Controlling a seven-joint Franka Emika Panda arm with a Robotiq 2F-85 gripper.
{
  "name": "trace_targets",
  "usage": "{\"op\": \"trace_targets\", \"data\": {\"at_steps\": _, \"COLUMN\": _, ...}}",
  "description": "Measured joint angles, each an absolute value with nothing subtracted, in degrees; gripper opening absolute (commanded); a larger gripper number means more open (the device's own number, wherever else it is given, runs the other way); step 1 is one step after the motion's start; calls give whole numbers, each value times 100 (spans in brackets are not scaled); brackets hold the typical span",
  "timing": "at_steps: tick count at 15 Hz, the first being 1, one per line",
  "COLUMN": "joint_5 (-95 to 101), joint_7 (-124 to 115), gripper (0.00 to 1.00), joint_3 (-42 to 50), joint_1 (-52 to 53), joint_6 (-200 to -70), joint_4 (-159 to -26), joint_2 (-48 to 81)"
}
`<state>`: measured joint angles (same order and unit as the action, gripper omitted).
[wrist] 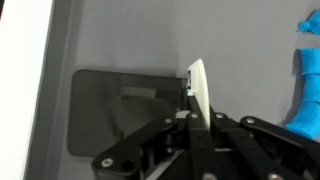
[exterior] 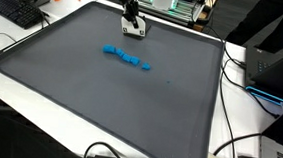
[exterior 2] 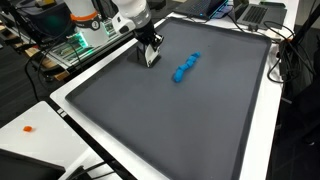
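Note:
My gripper [exterior: 133, 28] [exterior 2: 150, 56] is at the far part of the dark grey mat [exterior: 100, 96] [exterior 2: 180, 120], low over it and near the mat's edge. Its jaws are shut on a thin white flat piece [wrist: 198, 88] [exterior: 135, 31], which stands on edge between the fingers in the wrist view. By the gripper [wrist: 193, 116] is a flat black plate on the mat. A blue string of small lumpy pieces [exterior: 126, 57] [exterior 2: 186, 67] [wrist: 308, 90] lies on the mat a short way from the gripper, not touched by it.
A white table rim [exterior 2: 60, 100] borders the mat. A black keyboard [exterior: 16, 10] lies off one corner. Cables [exterior: 239, 146] and a dark box [exterior: 275, 66] sit along one side. Lit electronics [exterior 2: 72, 45] stand behind the arm. A small orange item [exterior 2: 30, 128] lies on the white table.

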<state>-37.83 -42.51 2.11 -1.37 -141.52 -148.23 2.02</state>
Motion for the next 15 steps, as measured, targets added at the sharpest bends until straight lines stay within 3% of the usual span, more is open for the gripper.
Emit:
{"op": "trace_targets", "data": {"at_steps": 11, "joint_5": -3784, "joint_7": -4252, "gripper": 1, "joint_3": 162, "joint_1": -119, "joint_6": -14235, "joint_4": -14830, "joint_2": 236}}
{"op": "trace_targets", "data": {"at_steps": 12, "joint_5": -3784, "joint_7": -4253, "gripper": 29, "joint_3": 162, "joint_1": -119, "joint_6": -14235, "joint_4": -14830, "joint_2": 237}}
{"op": "trace_targets", "data": {"at_steps": 13, "joint_5": -3783, "joint_7": -4253, "gripper": 30, "joint_3": 162, "joint_1": -119, "joint_6": -14235, "joint_4": -14830, "joint_2": 237}}
{"op": "trace_targets", "data": {"at_steps": 15, "joint_5": -3779, "joint_7": -4253, "gripper": 43, "joint_3": 162, "joint_1": -120, "joint_6": -14235, "joint_4": -14847, "joint_2": 251}}
